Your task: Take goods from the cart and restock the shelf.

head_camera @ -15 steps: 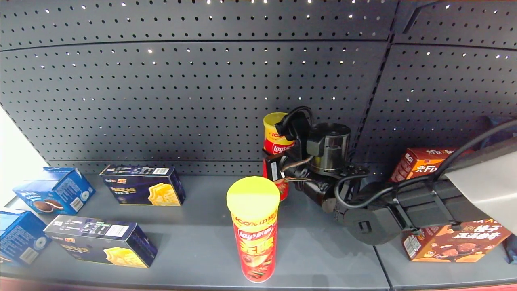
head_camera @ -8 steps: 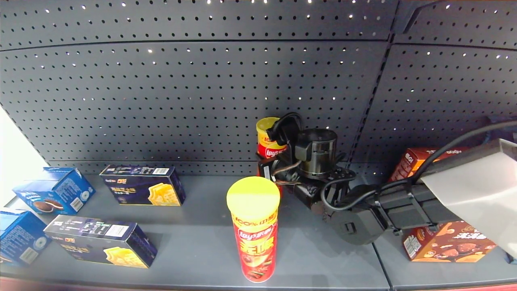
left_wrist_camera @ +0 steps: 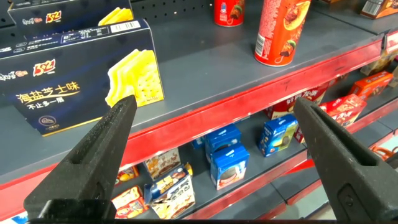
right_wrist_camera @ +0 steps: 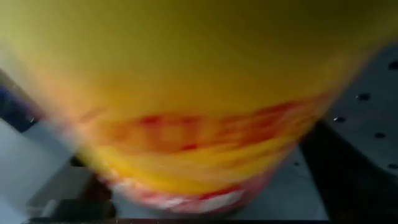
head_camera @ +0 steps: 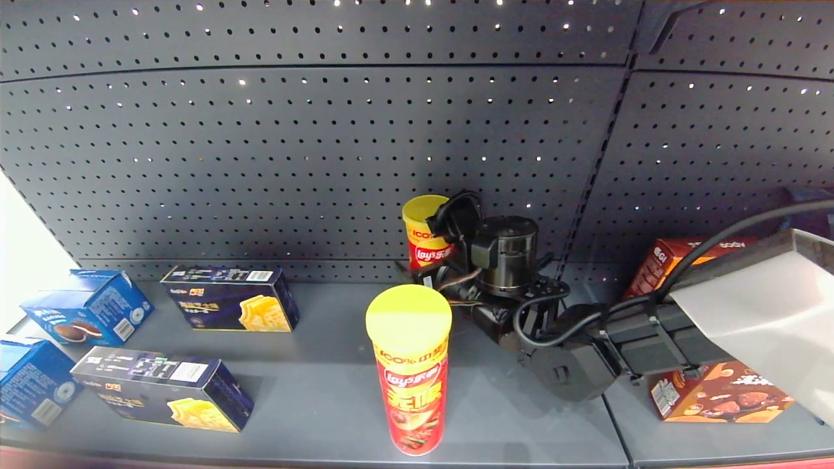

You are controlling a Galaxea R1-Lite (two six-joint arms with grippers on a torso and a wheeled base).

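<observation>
A red chips can with a yellow lid (head_camera: 425, 229) is upright at the back of the grey shelf (head_camera: 313, 365), close to the pegboard. My right gripper (head_camera: 438, 266) is opening around it from the right side. Up close in the right wrist view, the can's yellow and red wall (right_wrist_camera: 199, 93) is blurred. Its base is hidden behind a second, matching chips can (head_camera: 410, 374) standing near the shelf's front edge. My left gripper (left_wrist_camera: 211, 155) hangs open and holds nothing, in front of the shelf's red edge (left_wrist_camera: 249, 99), below a dark blue cracker box (left_wrist_camera: 74, 68).
Two dark blue cracker boxes (head_camera: 231, 298) (head_camera: 163, 387) and blue cookie boxes (head_camera: 88, 306) lie on the shelf's left part. Brown and orange boxes (head_camera: 720, 391) (head_camera: 677, 260) sit at the right behind my arm. A lower shelf holds small blue boxes (left_wrist_camera: 227, 152).
My right arm has carried the rear chips can leftward, back toward the pegboard and slightly lower. The front can and the boxes stay put.
</observation>
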